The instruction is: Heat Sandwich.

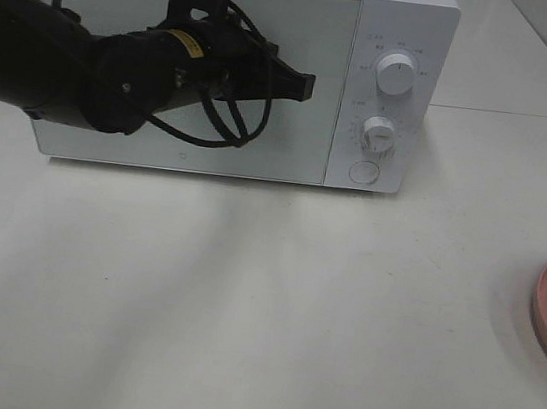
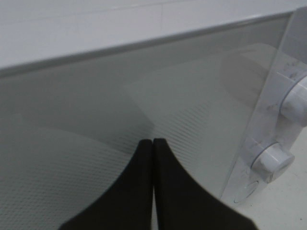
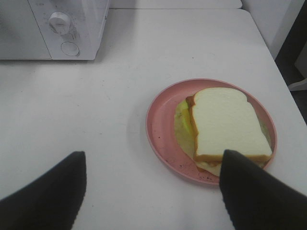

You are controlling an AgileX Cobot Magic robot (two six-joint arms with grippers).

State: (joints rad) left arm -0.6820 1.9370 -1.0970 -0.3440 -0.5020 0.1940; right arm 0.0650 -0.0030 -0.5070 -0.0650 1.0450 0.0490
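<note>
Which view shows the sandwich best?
The right wrist view: the whole sandwich lies on its pink plate. The exterior high view catches only a sliver at the frame edge; the left wrist view shows none.

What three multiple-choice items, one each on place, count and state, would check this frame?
1. Where is the square white-bread sandwich?
A. inside the microwave
B. on the round pink plate
C. on the bare table

2. How many round knobs are on the white microwave panel?
A. one
B. two
C. four

3. How is the left gripper?
A. shut, empty, at the glass door
B. wide open
C. holding the plate

Key: 1 B, the right wrist view shows it on the plate; 2 B, two knobs above a round button; 3 A, its fingers meet with nothing between.
</note>
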